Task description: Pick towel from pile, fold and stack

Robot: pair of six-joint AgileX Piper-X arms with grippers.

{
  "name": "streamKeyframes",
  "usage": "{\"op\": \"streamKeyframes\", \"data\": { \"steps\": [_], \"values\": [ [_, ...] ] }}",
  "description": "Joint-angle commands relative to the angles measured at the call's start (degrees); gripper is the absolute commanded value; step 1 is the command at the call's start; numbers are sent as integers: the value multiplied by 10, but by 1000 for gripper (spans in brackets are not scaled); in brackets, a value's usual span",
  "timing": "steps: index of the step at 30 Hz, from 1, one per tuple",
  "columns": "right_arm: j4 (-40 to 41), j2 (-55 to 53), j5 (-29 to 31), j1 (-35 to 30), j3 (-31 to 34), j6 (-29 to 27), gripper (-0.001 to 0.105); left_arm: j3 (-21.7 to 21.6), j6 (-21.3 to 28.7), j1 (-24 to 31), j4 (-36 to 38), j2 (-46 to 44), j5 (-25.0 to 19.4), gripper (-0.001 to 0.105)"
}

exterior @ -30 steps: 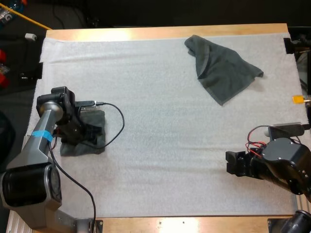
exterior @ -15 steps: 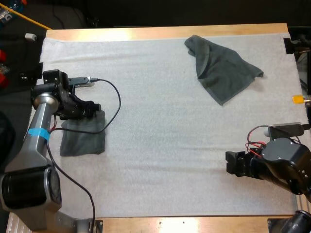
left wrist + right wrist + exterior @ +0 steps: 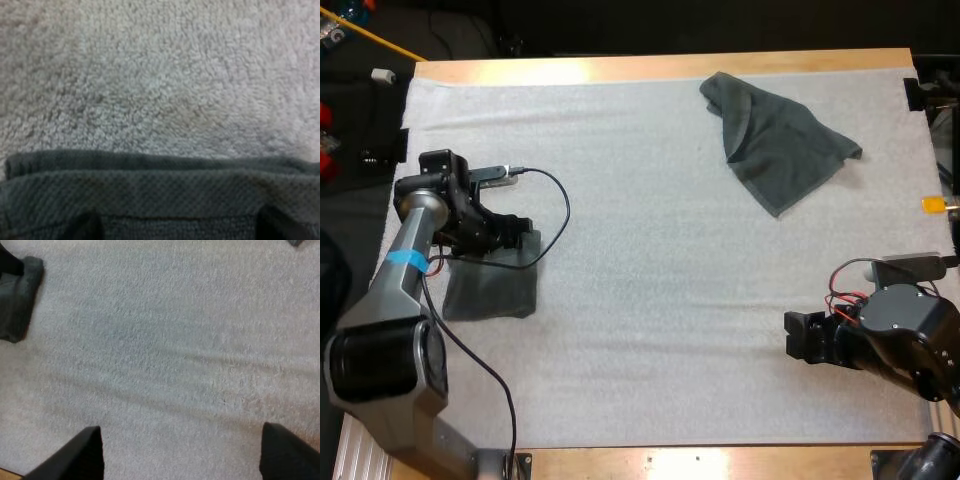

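Grey-green folded towel (image 3: 490, 290), frame left, is hovered over by the spread left gripper (image 3: 526, 238); right gripper (image 3: 792, 337) is held spread too, lower right.

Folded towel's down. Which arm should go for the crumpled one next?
Right, probably. The right claw is open over bare mat, on the crumpled towel's side. The left claw is at the folded towel, across the mat from it.
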Motion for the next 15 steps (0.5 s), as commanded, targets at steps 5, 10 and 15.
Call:
{"op": "streamKeyframes", "data": {
  "steps": [5, 10, 15],
  "values": [
    [1, 0, 0, -1, 0, -5, 63, -1, -5, -1, 8, -89, -1, 62],
    [-3, 0, 0, -1, 0, -5, 63, -1, -5, -1, 30, -180, -1, 62],
    [-37, 0, 0, -1, 0, -9, 63, -1, 2, -3, 76, -265, 0, 62]
  ]
}}
